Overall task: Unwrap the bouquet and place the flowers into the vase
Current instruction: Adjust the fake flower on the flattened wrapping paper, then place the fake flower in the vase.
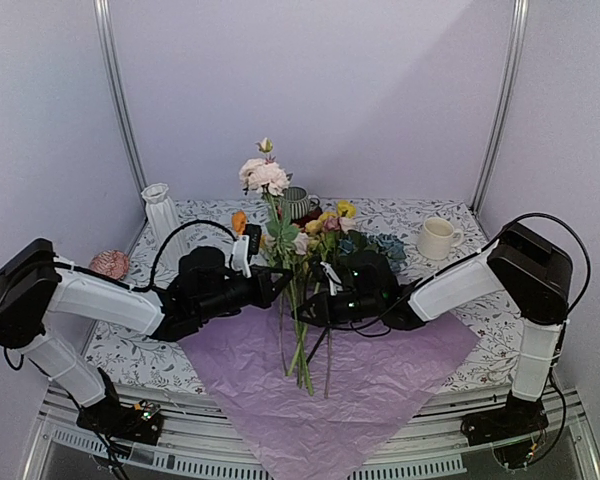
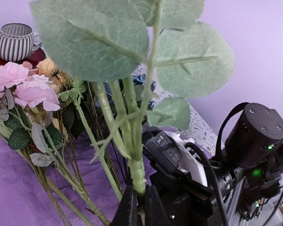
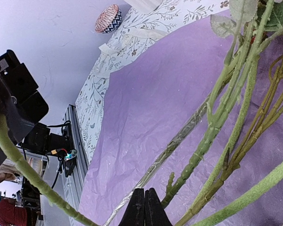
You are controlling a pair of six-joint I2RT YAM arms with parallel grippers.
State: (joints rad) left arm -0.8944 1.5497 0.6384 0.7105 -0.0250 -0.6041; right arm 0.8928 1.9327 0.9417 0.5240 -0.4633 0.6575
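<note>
L pincer [image 2: 137, 203] grips 1 stem [image 2: 138, 172]; R pincer [image 3: 144, 207] closed (above paper [image 3: 146, 108]).

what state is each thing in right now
vase, upright, no flowers in it
tissue paper, unwrapped, spread flat
flowers, loose over the tissue paper, none in the vase
left pincer, shut on a leafy stem
right pincer, shut, nothing seen between its tips
striped mug, upright
cream mug, upright
</note>
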